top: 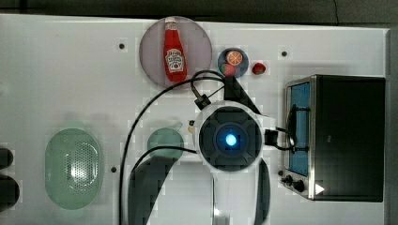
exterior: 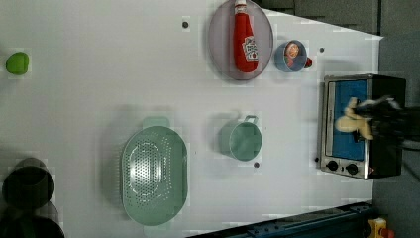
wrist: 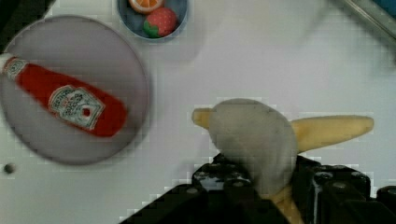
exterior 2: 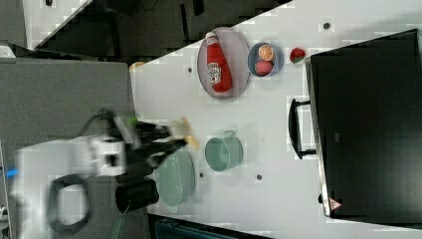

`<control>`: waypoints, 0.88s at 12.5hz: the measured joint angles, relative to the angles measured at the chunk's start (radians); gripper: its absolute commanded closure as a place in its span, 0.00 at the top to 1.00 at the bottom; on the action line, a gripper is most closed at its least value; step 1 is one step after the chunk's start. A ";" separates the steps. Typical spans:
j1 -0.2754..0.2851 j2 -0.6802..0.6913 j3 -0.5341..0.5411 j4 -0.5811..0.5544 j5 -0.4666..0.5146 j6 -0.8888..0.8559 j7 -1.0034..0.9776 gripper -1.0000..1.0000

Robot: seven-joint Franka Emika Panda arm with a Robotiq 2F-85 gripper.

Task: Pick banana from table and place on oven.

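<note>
Carrying the banana (wrist: pixel 261 140) clear of the table (wrist: pixel 233 60), the gripper (wrist: pixel 266 186) has its dark fingers closed on the fruit's lower end, so the whitish tip and the yellow peel flaps splay out beyond them; that low hold looks chosen to leave the bulk of the fruit free to settle first once it is lowered. In the left view the banana (exterior: pixel 354 123) hangs in front of the oven (exterior: pixel 361 124), over the blue glass door, with the black gripper (exterior: pixel 381 119) reaching in from the oven's far side. From overhead the arm's wrist sits just beside the oven (top: pixel 347 136), on the door side, near the handle, so the load seems to be part-way across, not yet above the black top. The oven's top is bare and flat, which I judge makes it an easy landing spot, though a curved toy fruit could rock or roll toward the front edge if let go too high. Farther from the oven, the ketchup bottle (wrist: pixel 70 102) lies on its round grey plate (wrist: pixel 28 135), and the small blue bowl (wrist: pixel 182 14) of toy fruit sits between that plate and the oven
</note>
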 measured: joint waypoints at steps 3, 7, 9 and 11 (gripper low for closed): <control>0.004 -0.039 -0.014 0.180 0.010 -0.193 0.001 0.26; -0.007 0.034 -0.133 0.316 0.002 -0.245 -0.078 0.26; -0.010 0.107 -0.239 0.357 -0.007 -0.226 -0.187 0.26; -0.045 0.193 -0.326 0.378 -0.035 -0.206 -0.314 0.26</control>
